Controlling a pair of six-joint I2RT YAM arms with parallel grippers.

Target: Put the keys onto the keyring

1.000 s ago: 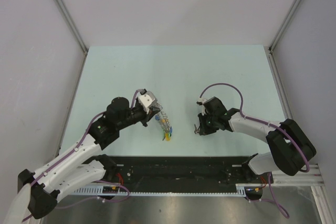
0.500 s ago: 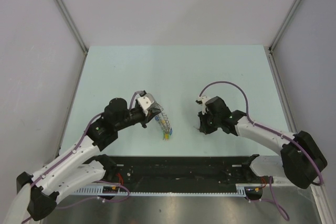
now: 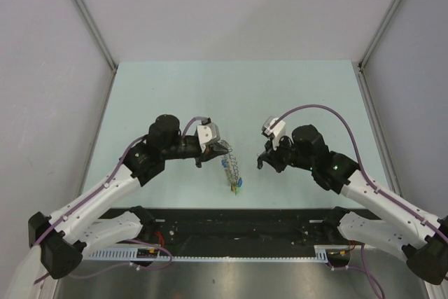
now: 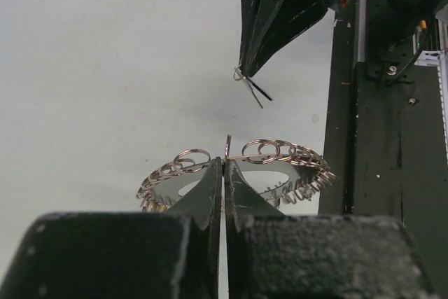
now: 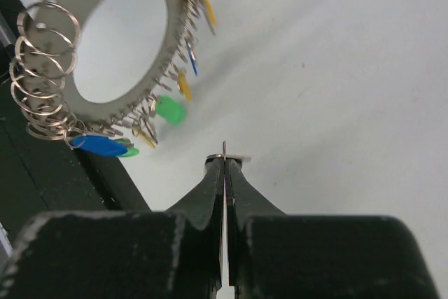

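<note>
My left gripper (image 3: 212,148) is shut on the rim of the keyring (image 3: 231,164), a grey ring of small coiled loops, and holds it above the table. Blue, green and yellow keys (image 3: 236,185) hang from its lower end. In the left wrist view the keyring (image 4: 280,152) spreads to both sides of the gripper (image 4: 225,164). My right gripper (image 3: 263,163) is shut on a tiny thin metal key (image 5: 225,157) and sits just right of the keyring. The right wrist view shows the keyring (image 5: 59,103) upper left, with a green key (image 5: 170,110) and a blue key (image 5: 98,145). The held key (image 4: 252,87) shows at the right fingers' tip.
The pale green table (image 3: 231,96) is walled by grey panels at the back and both sides. A black rail (image 3: 238,225) with the arm bases runs along the near edge and shows at the right of the left wrist view (image 4: 392,138).
The left gripper has carried the keyring a little to the right. The right arm has risen and swung, and its gripper now points left at the keyring, closer to it.
</note>
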